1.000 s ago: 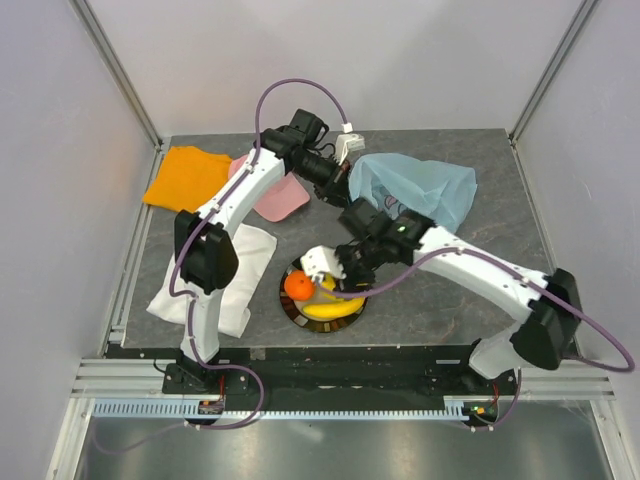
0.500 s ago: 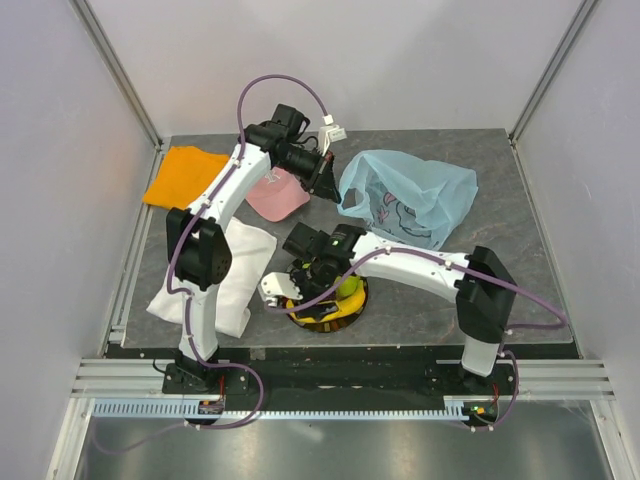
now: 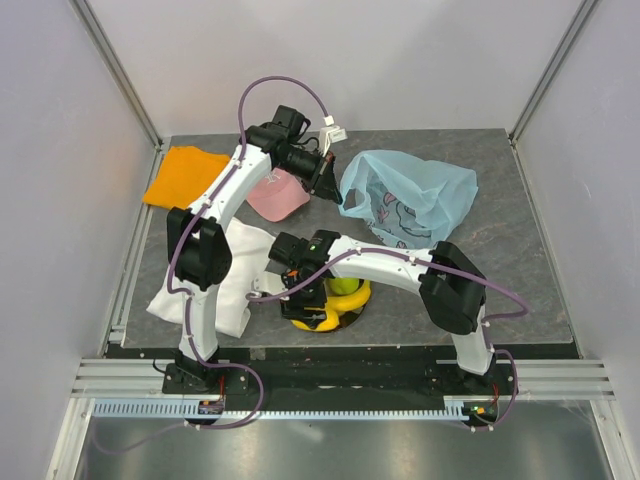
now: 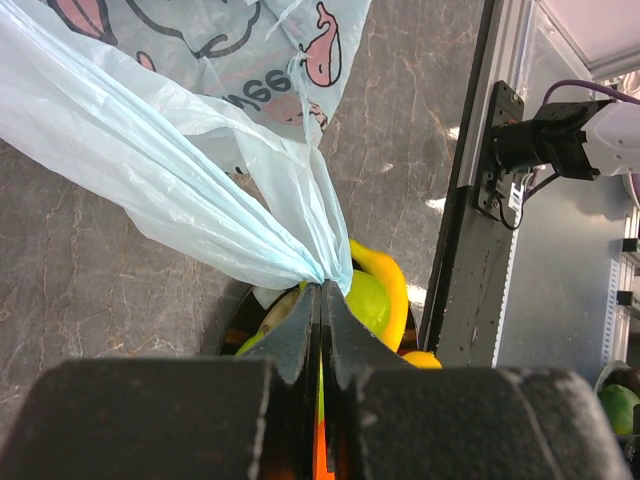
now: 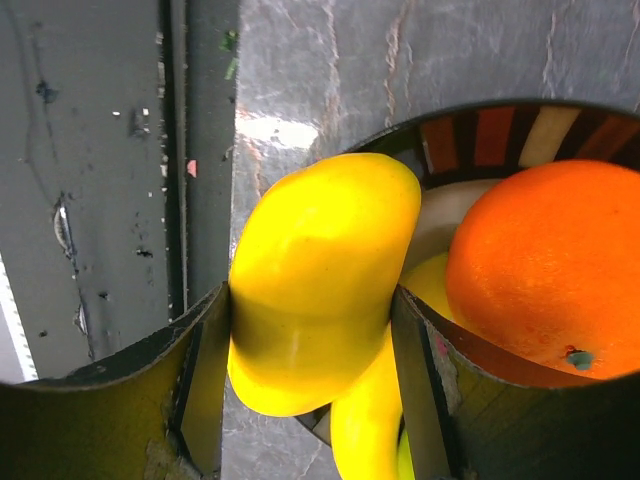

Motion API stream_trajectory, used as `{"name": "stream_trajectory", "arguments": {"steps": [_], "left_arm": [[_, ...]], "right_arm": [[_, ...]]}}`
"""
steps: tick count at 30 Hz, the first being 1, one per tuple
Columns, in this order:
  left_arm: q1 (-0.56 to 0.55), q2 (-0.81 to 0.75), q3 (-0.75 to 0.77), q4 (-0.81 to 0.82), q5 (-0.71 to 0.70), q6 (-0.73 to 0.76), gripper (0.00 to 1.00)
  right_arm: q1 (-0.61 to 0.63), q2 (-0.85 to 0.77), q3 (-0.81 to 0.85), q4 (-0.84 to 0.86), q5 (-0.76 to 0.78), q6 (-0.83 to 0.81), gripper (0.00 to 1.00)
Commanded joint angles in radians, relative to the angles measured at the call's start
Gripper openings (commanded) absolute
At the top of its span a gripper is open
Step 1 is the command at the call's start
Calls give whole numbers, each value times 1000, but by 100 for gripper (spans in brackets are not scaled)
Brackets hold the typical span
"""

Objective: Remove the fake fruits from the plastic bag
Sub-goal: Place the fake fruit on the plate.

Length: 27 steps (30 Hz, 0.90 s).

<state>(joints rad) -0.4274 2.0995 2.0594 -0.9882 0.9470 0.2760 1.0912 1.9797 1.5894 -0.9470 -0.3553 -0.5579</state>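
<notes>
The light-blue plastic bag (image 3: 412,195) lies at the back right of the table. My left gripper (image 3: 337,193) is shut on a bunched edge of it (image 4: 250,230); its jaws (image 4: 322,287) are pressed together on the plastic. My right gripper (image 3: 303,305) hangs over the left side of the plate (image 3: 358,308) and is shut on the yellow mango-like oval (image 5: 315,290), a finger touching each side. Beside it on the plate (image 5: 500,135) lie the orange (image 5: 550,270) and the banana (image 5: 365,435). A green apple (image 4: 367,303) and the banana (image 4: 388,290) show in the left wrist view.
An orange cloth (image 3: 185,175) lies at the back left, a pink cloth (image 3: 278,197) under the left arm, and a white folded cloth (image 3: 215,280) left of the plate. A black rail (image 3: 330,352) runs along the table's near edge.
My right arm has come down and moved slightly left over the plate, bringing the mango-like oval to its left side. My left gripper moved the bag edge slightly left, then held still.
</notes>
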Motion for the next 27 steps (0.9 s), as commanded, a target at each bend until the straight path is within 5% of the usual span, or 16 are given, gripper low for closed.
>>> {"name": "stream_trajectory", "arguments": {"steps": [1,10,12,22,27], "left_arm": [[-1,-58,-12,22,35,-26,2],[-2,-44,-2,25,39,-29,2],[-1,-45,-7,23,44,-31,2],[-2,-64,1,25,82,-41,2],[-2,-72,-12,22,75,-41,2]], "right_arm": [[6,13,47,-10,50,64,66],[6,-2,53,-16,50,64,81],[4,-4,64,-25,49,69,98],[3,-70,138,-127,113,64,98],[-43,-151,141,-301,113,-86,98]]}}
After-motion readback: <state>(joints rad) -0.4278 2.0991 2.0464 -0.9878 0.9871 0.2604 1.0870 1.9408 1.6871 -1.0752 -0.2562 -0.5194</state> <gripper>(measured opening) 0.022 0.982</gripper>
